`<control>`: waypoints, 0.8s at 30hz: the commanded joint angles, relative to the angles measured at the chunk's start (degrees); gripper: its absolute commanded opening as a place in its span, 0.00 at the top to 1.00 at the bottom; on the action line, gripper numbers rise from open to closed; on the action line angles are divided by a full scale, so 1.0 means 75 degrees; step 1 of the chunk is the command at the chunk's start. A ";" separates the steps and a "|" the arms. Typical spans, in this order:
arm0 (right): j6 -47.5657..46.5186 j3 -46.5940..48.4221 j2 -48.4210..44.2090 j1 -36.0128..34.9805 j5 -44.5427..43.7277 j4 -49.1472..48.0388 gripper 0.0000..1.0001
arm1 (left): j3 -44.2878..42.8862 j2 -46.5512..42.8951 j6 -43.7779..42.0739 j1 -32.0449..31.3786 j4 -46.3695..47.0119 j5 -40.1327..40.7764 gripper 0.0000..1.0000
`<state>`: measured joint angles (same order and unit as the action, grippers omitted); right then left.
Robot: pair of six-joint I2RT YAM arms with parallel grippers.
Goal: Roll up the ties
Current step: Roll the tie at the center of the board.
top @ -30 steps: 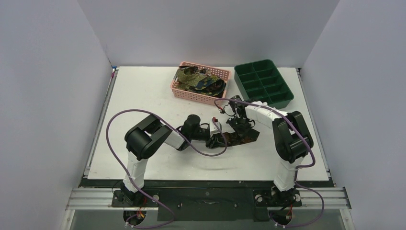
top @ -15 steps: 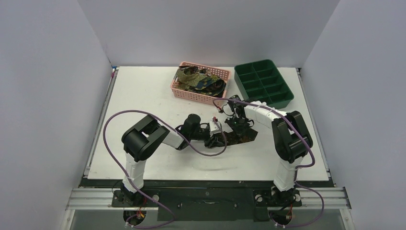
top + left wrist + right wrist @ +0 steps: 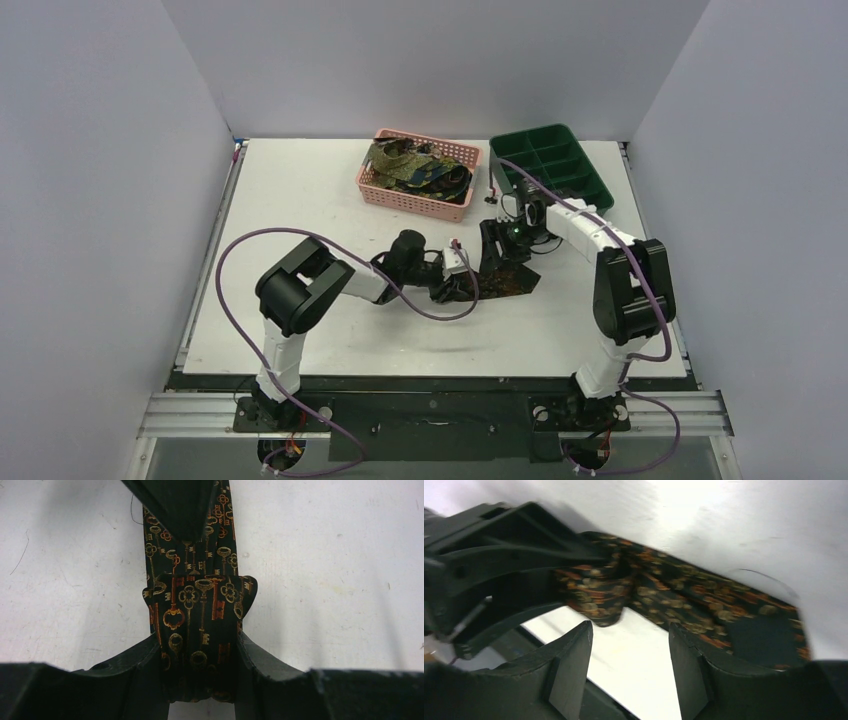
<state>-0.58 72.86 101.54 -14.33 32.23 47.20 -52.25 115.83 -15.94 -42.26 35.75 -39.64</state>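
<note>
tie [image 3: 200, 610]: woven cloth, matt | table [image 3: 325, 580]: matt white, scuffed | basket [image 3: 410, 200]: pink plastic mesh

You have two arms on this counter [image 3: 300, 190], the left arm [image 3: 300, 290] and the right arm [image 3: 630, 290]. Each carries one tool, so two tools: the left tool [image 3: 462, 288] and the right tool [image 3: 497, 245]. One tie [image 3: 512, 283] lies apart from the rest. More ties [image 3: 415, 165] are heaped in the basket [image 3: 410, 200] — several, but too tangled for you to count. There is one pink basket and one green tray [image 3: 585, 190]. Its compartments run in two rows, and the arm hides part of them, so the total is unclear. Two purple cables [image 3: 222, 290] — one per arm.
</note>
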 commanded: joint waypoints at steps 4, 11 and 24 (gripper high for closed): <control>0.0861 -0.0260 -0.0002 -0.0382 0.1414 -0.0420 0.46 | -0.0010 0.0524 -0.0044 0.0085 -0.1463 0.0531 0.88; 0.0911 -0.0275 0.0531 -0.0425 0.1081 -0.0721 0.58 | -0.0067 0.0558 -0.0009 0.0067 -0.1456 0.0543 0.88; 0.0754 -0.0122 0.1028 -0.0433 0.1191 -0.0597 0.74 | -0.0203 0.0640 0.0053 0.0048 -0.1419 0.0497 0.86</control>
<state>5.58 71.13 107.46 -17.39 40.75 43.51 -54.52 116.97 -15.51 -42.22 34.15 -39.68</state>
